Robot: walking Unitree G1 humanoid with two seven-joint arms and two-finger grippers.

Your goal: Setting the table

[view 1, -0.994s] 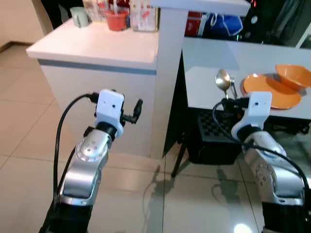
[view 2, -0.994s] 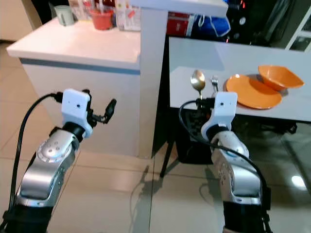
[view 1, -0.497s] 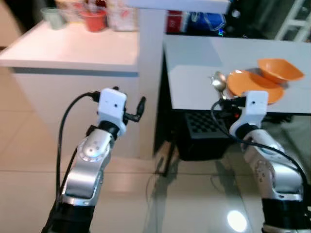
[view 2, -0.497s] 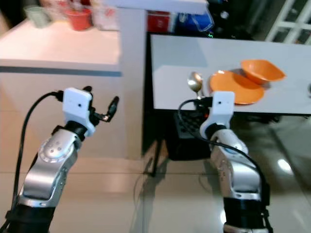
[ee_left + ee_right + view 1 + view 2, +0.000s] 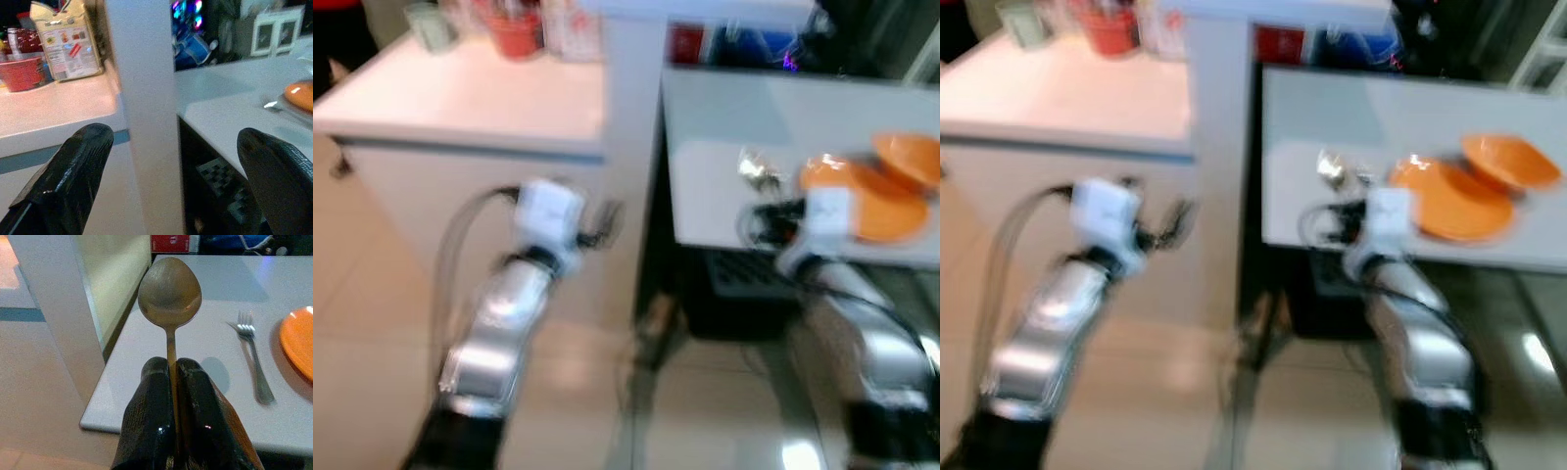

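So the right tool (image 5: 168, 377) has its two black fingers pressed tight on the handle of a spoon (image 5: 169, 291), bowl end sticking up and out ahead of it, held just short of the near edge of the grey desk (image 5: 205, 340). From the head cameras everything's pretty smeared, so I'd guess the robot is on the move. Out past the spoon there's a fork (image 5: 255, 357) already lying flat on the desk, and right of that an orange plate (image 5: 871, 196) with an orange bowl (image 5: 909, 157) at its far right edge, looks like touching or overlapping it but too blurry to swear. The left tool (image 5: 171, 161) is just hanging out in front of the white pillar (image 5: 142, 98), fingers spread wide, nothing in them. Far left there's a white counter (image 5: 460, 93) with a red tub (image 5: 22, 73) and a carton (image 5: 63, 44), not part of this as far as I can tell. Progress-wise I'd say mostly done: plate, bowl and fork are down, spoon's the bit left, probably going beside the fork.
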